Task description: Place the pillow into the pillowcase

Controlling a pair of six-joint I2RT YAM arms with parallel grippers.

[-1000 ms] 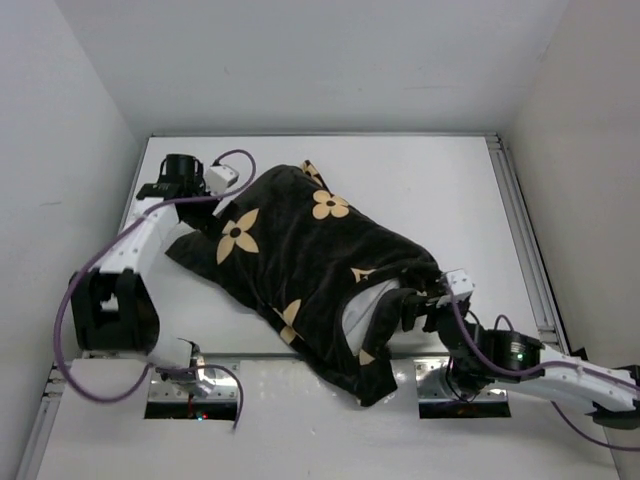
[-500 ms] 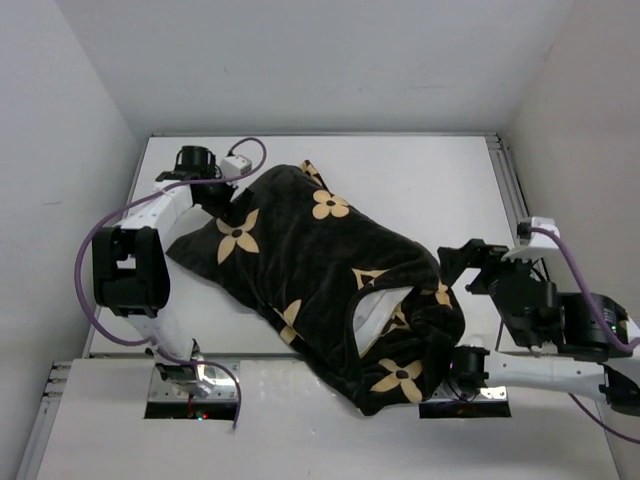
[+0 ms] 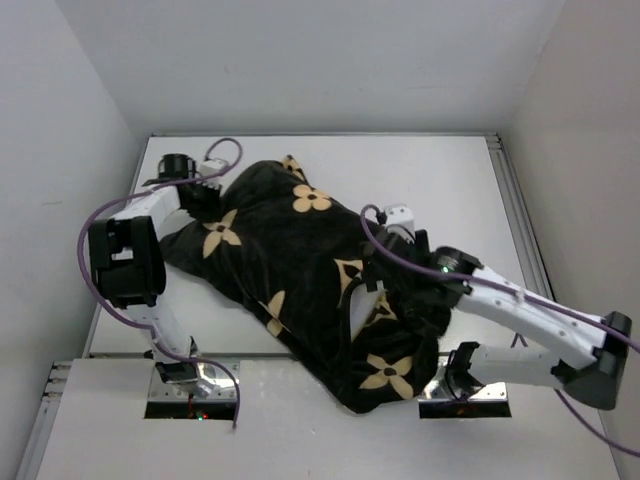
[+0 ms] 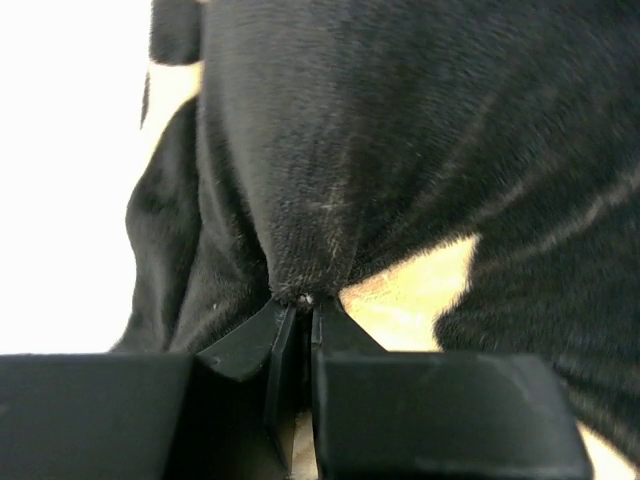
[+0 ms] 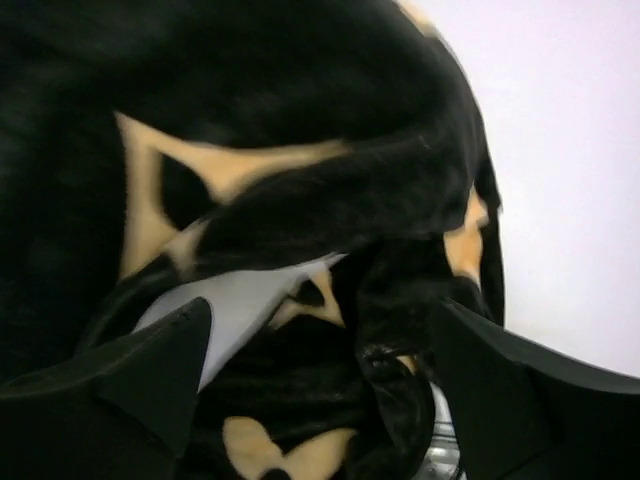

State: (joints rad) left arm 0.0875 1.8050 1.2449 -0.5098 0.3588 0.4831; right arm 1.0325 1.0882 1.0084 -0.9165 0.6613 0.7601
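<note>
The black pillowcase (image 3: pixel 290 250) with tan flowers lies bulging diagonally across the white table. My left gripper (image 3: pixel 200 197) is at its far left corner. In the left wrist view that gripper (image 4: pixel 303 305) is shut on a pinch of the black fabric (image 4: pixel 400 150). My right arm reaches over the near end, with the right gripper (image 3: pixel 372 290) above the case's mouth. In the right wrist view it (image 5: pixel 320 360) stands open, fingers astride the rumpled opening (image 5: pixel 400 290). A sliver of the white pillow (image 5: pixel 235 300) shows inside; the rest is hidden.
White walls close in the table (image 3: pixel 440 180) on three sides. A metal rail (image 3: pixel 520 220) runs along the right edge. The arm bases (image 3: pixel 190 380) (image 3: pixel 465 375) stand at the near edge, and purple cables loop from both arms.
My left gripper has shut on the pillowcase's far corner. The right arm swung in from the right and now hangs over the mouth. The case shifted slightly left, and less white shows.
</note>
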